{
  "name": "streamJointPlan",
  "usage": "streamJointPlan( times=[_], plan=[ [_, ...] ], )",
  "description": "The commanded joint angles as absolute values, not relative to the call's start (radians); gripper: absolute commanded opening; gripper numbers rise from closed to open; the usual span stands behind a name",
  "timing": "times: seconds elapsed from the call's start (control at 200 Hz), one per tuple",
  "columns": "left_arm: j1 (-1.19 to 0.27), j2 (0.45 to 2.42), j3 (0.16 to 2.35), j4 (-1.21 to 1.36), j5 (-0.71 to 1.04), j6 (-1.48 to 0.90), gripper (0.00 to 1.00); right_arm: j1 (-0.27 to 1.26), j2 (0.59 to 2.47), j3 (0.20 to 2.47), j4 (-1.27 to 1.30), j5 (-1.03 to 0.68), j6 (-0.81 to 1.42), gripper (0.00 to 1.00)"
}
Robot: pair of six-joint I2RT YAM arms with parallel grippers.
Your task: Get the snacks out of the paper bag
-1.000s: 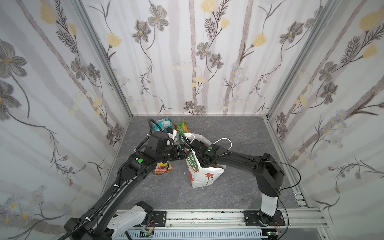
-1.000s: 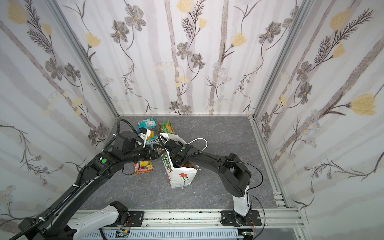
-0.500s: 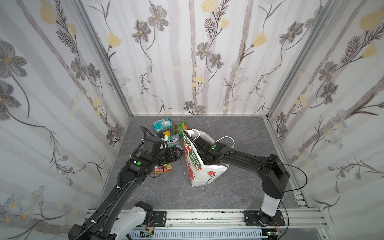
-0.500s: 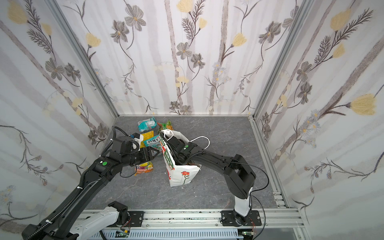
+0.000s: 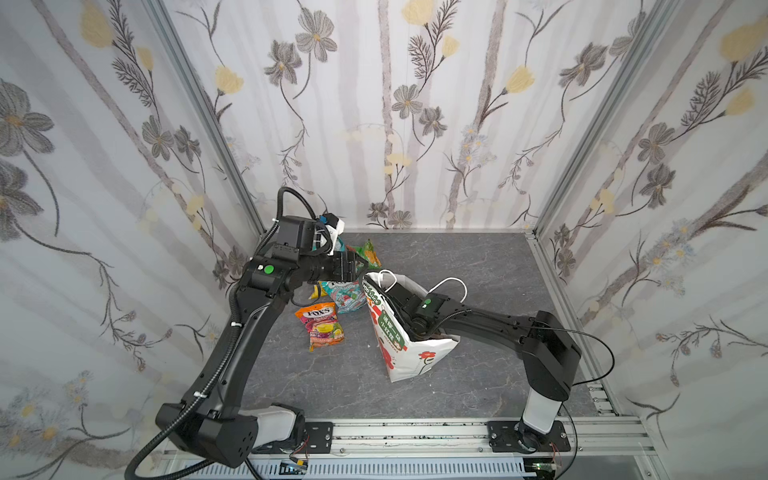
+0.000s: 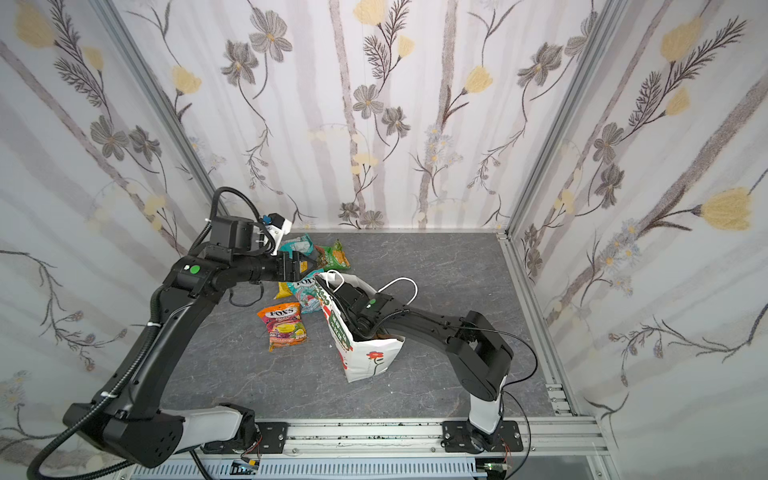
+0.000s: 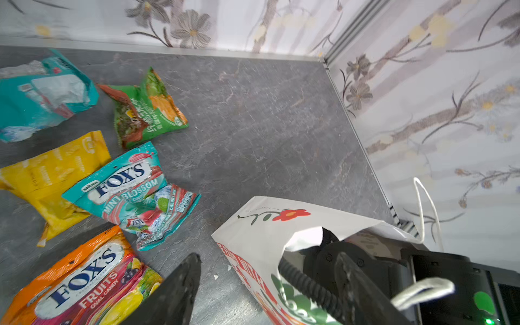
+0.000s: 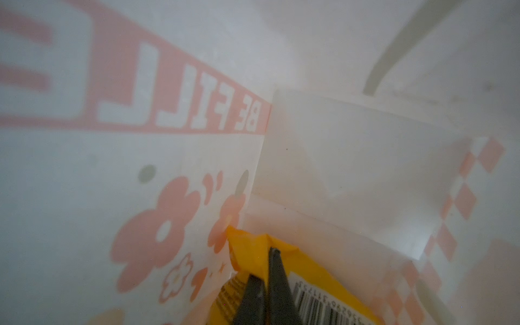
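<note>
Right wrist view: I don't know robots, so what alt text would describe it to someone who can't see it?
Inside the white paper bag, the right gripper, dark and shut, pinches the top edge of a yellow-orange snack packet with a barcode. Pink flowers and mirrored letters show through the bag's paper walls.

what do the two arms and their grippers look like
Left arm and right arm: boxy black links, white base segments, a green dot each. Ribbed black hose with white ties follows the left one. Left gripper and right gripper: tapered dark fingers.
</note>
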State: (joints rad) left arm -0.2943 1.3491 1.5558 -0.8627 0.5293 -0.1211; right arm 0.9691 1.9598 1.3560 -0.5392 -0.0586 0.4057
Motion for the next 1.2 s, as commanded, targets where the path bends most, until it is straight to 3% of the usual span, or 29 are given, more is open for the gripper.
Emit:
streamJointPlan(
  times=[0.0,0.13,0.48,0.645,1.199],
  plan=[
    [-0.292,1.41,1.591,-0.987,0.648,0.015,0.73,0.973,1.935,1.352,-0.497,-0.022,0.368,0.0],
    [-0.293,1.465,1.578,-0.985,0.717,0.024,0.68,0.974,1.93,1.352,-0.497,-0.027,0.349,0.0],
    [-0.25,1.462,1.462,-0.899,0.672,-0.052,0.58,0.971,1.903,1.344,-0.48,-0.012,0.331,0.0],
    [-0.19,1.435,1.354,-0.805,0.712,-0.114,0.58,0.968,1.871,1.328,-0.455,-0.027,0.322,0.0],
    [-0.176,1.32,1.2,-0.598,0.768,-0.29,0.72,0.951,1.799,1.364,-0.41,-0.048,0.35,0.0]
  ],
)
